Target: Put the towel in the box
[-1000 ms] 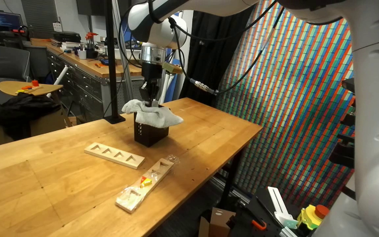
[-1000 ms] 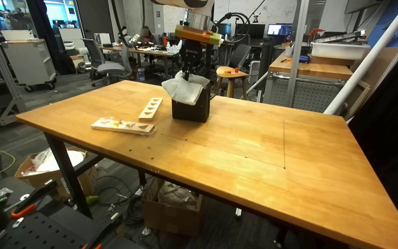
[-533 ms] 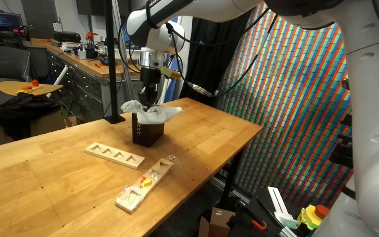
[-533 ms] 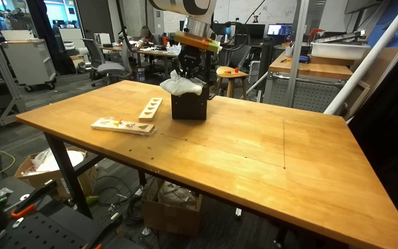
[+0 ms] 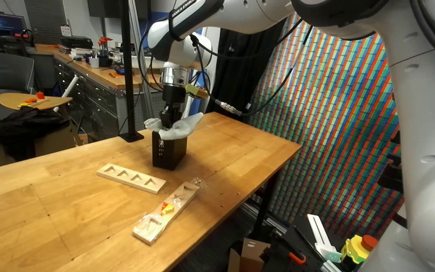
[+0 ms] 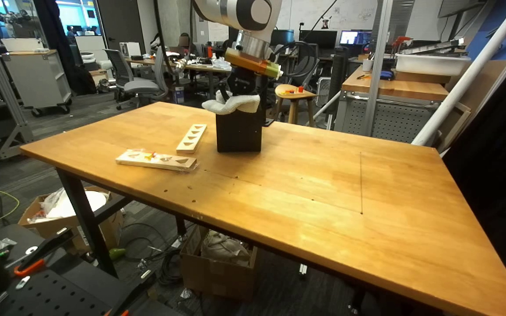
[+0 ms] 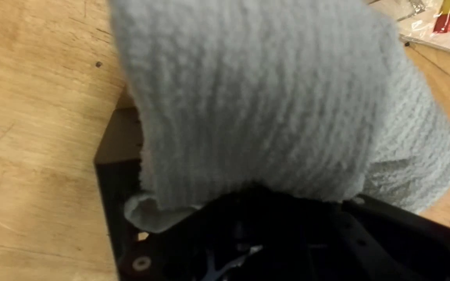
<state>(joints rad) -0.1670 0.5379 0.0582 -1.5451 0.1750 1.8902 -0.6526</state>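
The white towel (image 5: 179, 130) is bunched over the mouth of the dark box (image 5: 169, 155), its middle pressed down and its ends sticking out above the rim. In both exterior views my gripper (image 5: 169, 122) points down into the folds from above. The jaws are shut, but their tips are buried in cloth, so I cannot tell whether any towel is pinched. In the wrist view the towel (image 7: 248, 97) rises as a broad flap before the dark gripper (image 7: 264, 218). One wall of the box (image 7: 117, 136) shows at its left; the inside is hidden.
Two pale wooden strips lie on the table near the box: a bare one (image 5: 131, 178) and a plastic-wrapped one (image 5: 164, 213) with red and yellow pieces. A black post (image 5: 130, 136) stands at the table edge behind the box.
My gripper has gone lower into the towel. The hanging towel flap has swung up, baring more of the box's side. The box has shifted slightly.
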